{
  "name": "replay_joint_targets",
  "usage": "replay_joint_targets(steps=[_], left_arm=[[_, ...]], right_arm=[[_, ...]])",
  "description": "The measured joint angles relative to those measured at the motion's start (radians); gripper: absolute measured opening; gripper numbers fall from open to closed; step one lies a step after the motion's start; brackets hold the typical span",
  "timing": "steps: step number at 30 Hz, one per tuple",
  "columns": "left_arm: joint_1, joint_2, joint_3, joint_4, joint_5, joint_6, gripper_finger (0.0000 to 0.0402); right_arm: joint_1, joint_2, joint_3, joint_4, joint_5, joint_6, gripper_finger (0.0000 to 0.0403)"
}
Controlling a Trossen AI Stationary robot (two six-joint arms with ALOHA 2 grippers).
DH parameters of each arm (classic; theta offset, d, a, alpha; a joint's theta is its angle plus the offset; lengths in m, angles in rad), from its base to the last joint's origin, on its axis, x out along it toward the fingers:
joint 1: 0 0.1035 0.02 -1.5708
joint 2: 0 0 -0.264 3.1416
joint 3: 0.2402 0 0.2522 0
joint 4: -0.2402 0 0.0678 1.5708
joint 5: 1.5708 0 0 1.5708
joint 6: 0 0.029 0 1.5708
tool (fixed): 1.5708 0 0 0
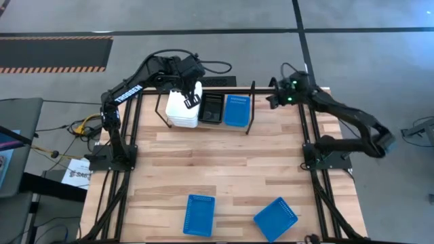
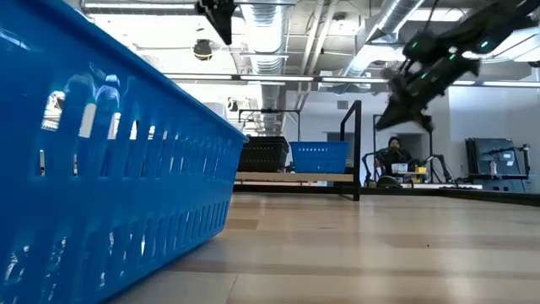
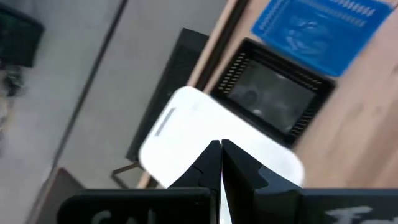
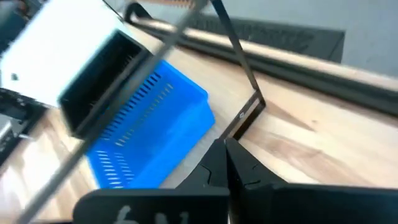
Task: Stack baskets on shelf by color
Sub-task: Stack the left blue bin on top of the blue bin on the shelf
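While the left gripper [image 1: 192,102] hovers closed and empty over the white baskets [image 1: 182,110] on the far shelf [image 1: 251,108], we see our right gripper [image 1: 271,99] closed, empty, just right of it; two blue baskets [image 1: 199,215] lie near.

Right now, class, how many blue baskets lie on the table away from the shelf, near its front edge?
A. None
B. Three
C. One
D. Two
D: the high view shows two blue baskets lying apart near the front edge, while a third blue basket sits in the shelf.
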Motion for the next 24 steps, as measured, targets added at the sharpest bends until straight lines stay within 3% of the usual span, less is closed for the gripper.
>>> replay_joint_targets(steps=[8,11,14,19,24], left_arm=[[-0.056,-0.004,-0.004,0.002,0.024,-0.118,0.0],[-0.095,-0.067,-0.084,0.004,-0.022,-0.19,0.0],[-0.138,-0.2,-0.255,0.003,-0.064,-0.351,0.0],[-0.237,-0.462,-0.616,-0.003,-0.086,-0.779,0.0],[-0.385,-0.591,-0.894,0.057,-0.037,-1.15,0.0]], right_arm=[[-0.006,-0.306,0.0,-0.091,-0.004,-0.001,0.0001],[-0.006,-0.391,0.0,-0.105,-0.004,0.014,0.0001],[-0.006,-0.456,0.0,-0.119,-0.006,0.017,0.0001],[-0.006,-0.514,0.0,-0.118,-0.007,0.017,0.0001],[-0.006,-0.514,0.0,-0.103,-0.064,0.018,0.0005]])
